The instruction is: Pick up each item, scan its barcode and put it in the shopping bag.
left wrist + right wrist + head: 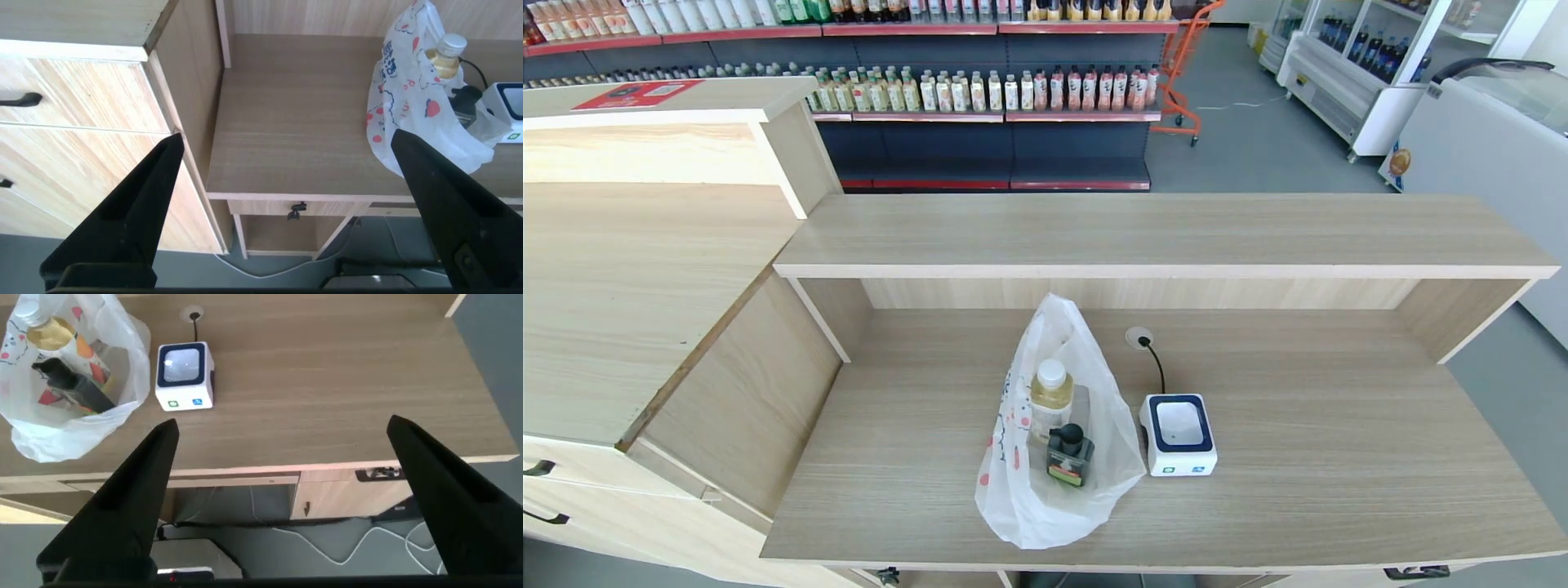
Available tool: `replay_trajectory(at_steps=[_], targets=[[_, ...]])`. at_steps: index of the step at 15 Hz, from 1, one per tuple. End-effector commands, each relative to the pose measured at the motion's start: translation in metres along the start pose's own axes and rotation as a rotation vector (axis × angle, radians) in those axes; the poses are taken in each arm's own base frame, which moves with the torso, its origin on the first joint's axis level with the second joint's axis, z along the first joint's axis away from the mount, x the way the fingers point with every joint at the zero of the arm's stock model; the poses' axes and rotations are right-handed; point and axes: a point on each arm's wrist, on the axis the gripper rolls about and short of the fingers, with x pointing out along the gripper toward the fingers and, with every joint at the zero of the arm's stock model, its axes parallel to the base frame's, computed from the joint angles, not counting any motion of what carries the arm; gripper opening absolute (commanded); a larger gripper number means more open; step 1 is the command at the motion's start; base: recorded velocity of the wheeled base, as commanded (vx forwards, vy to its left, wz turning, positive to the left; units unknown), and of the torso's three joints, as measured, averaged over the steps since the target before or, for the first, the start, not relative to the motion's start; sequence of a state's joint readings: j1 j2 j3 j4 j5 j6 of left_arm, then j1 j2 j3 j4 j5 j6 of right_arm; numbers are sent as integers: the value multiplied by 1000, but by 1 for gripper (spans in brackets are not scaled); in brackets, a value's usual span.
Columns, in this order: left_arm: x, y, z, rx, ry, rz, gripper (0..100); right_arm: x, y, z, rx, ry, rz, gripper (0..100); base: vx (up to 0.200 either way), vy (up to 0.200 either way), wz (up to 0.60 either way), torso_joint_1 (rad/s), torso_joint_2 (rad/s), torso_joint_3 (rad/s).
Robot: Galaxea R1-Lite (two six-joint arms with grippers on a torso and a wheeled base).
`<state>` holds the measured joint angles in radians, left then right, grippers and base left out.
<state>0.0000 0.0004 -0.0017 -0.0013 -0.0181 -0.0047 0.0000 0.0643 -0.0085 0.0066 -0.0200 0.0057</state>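
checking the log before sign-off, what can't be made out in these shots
Head view: barcodes on the pale bottle and dark bottle, too small.
Head view: pale bottle's base, hidden behind the dark bottle.
Left wrist view: scanner, cut off by the picture's edge.
Head view: shopping bag bottom, veiled by its folded film.

A pale wood-grain table (1339, 457) carries a raised ledge (1160, 233) along its far edge. Left of the table stands a taller counter (621, 286) with a red sign (637, 94) on top and 2 dark drawer handles (539, 468) on its front. Beyond the table are store shelves (980, 90) of bottles, an orange trolley (1188, 73), a glass-door cooler (1364, 57) and, far right, a white chest freezer (1494, 131).
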Motion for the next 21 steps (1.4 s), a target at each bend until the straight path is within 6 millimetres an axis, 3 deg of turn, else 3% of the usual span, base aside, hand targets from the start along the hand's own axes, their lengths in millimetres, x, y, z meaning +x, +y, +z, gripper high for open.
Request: replay_trajectory(at_steps=[1,2,3,15,21], targets=[[0,0,0,0,-1,0,100,-4,0,-3,3,-59,-4,100,0,0,0,0,0,0],[0,0,0,-1,-1,0,100,-4,0,-3,3,-59,-4,100,0,0,0,0,0,0],[0,0,0,-1,-1,0,100,-4,0,-3,-1,-58,-4,0,0,0,0,0,0,0],[0,0,0,0,-1,0,100,-4,0,-3,2,-58,-4,0,0,0,0,0,0,0],[0,0,0,3,-1,0,100,-4,0,-3,2,-58,-4,0,0,-200,0,2,2,2]])
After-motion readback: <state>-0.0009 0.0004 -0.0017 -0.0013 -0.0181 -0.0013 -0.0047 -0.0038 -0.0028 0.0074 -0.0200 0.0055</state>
